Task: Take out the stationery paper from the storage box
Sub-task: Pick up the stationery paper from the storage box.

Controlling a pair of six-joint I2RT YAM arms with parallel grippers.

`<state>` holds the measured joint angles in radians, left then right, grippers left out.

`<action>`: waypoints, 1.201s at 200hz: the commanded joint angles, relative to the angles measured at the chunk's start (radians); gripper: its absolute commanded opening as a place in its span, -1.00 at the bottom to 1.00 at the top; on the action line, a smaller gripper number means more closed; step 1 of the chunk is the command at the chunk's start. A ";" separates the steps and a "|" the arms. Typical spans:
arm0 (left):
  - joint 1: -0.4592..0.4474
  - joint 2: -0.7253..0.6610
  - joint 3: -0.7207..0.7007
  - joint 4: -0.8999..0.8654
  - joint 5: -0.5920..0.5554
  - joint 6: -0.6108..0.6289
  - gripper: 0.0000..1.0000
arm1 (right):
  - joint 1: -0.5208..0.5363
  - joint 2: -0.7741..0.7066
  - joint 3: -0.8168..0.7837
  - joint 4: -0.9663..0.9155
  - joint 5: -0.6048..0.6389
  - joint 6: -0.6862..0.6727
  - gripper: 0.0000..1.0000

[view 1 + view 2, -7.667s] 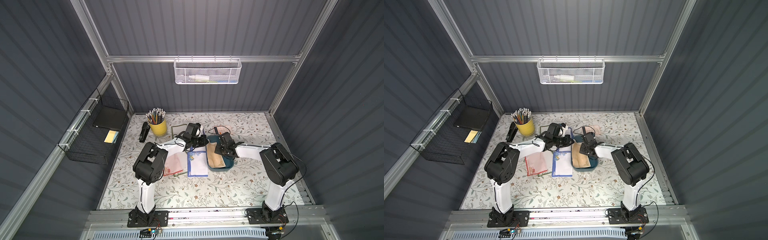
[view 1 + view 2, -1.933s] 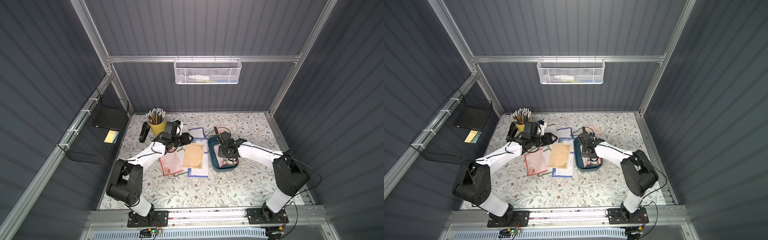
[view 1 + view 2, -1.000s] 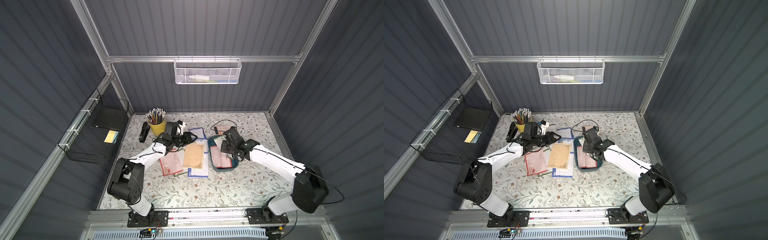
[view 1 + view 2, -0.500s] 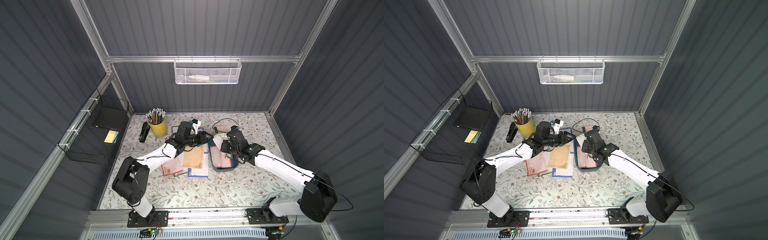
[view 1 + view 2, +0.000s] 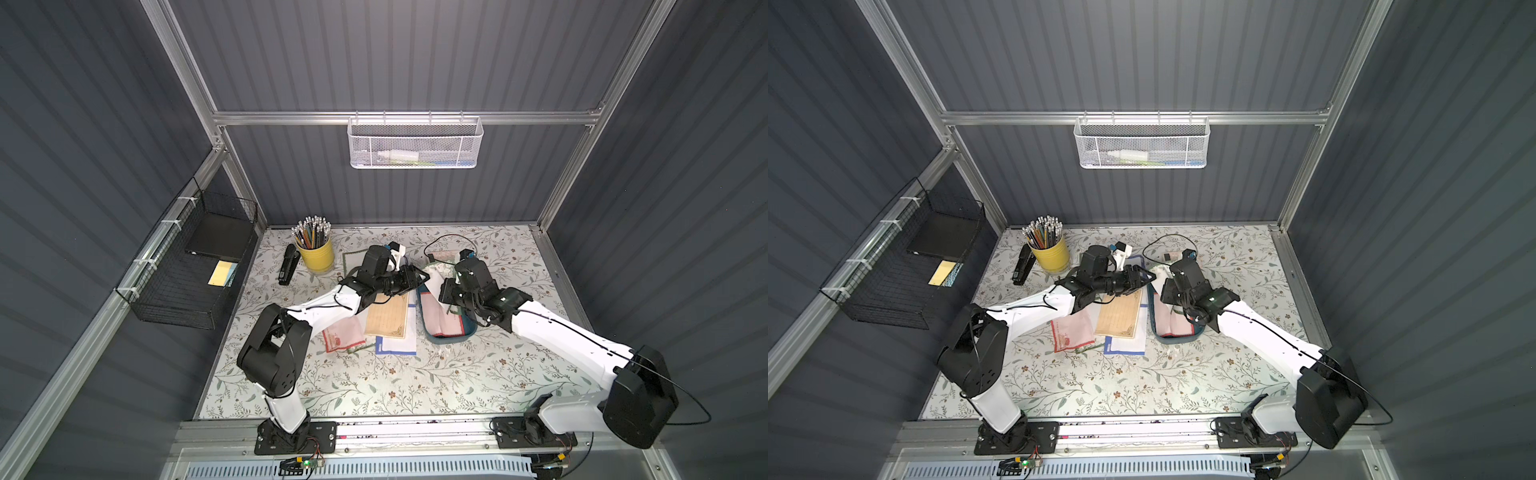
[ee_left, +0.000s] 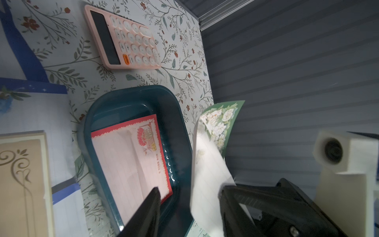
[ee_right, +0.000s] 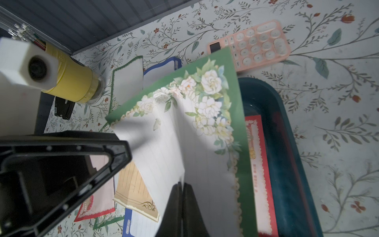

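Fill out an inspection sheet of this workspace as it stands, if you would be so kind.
Surface: floral-patterned tabletop, partly covered by paper.
Job's things: green-bordered floral sheet lifted over the shallow dark teal plastic tray; red-bordered sheet lies inside it; tan ornate-bordered sheet, blue-bordered sheet and second red-bordered sheet lie on the tabletop beside it.
Clutter: pink calculator, yellow cup of pencils, black stapler.
Grippers: right gripper, jaws shut on the green-bordered floral sheet; left gripper, jaws open either side of that sheet's edge.
Cables: black cable looped in the air at the right gripper.
Surroundings: white mesh basket on the rear rail; black wire basket on a side wall, holding a yellow pad.
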<state>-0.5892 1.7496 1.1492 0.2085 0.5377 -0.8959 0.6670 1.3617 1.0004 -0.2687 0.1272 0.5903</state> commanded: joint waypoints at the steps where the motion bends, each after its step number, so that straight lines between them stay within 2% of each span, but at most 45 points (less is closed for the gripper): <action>1: -0.012 0.021 0.037 0.022 -0.009 -0.006 -0.01 | 0.004 0.017 0.023 0.009 -0.023 -0.015 -1.00; 23: -0.015 0.029 0.040 0.023 -0.009 -0.005 -0.10 | 0.006 0.016 0.020 0.010 -0.029 -0.014 -1.00; 56: -0.017 0.024 0.034 0.022 -0.008 -0.001 -0.63 | 0.008 0.013 0.011 0.010 -0.022 -0.014 -1.00; 93: -0.017 0.021 0.035 0.010 -0.001 0.006 -1.00 | 0.008 0.027 0.010 0.010 -0.040 -0.009 -0.95; 108: -0.017 0.016 0.037 -0.006 0.003 0.016 -1.00 | 0.007 0.030 0.010 0.001 -0.035 -0.007 -0.77; 129: -0.016 0.002 0.051 -0.060 -0.017 0.049 -1.00 | 0.007 0.025 0.004 -0.010 -0.016 0.001 -0.42; 143: -0.015 -0.008 0.068 -0.092 -0.022 0.072 -1.00 | 0.007 0.019 -0.002 -0.018 0.008 0.003 -0.32; 240: 0.023 -0.123 0.239 -0.304 0.012 0.187 -1.00 | 0.008 0.030 -0.032 -0.067 0.123 0.015 -0.24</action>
<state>-0.5884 1.7004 1.3308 -0.0109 0.5289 -0.7750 0.6697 1.3800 0.9817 -0.3061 0.1898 0.5980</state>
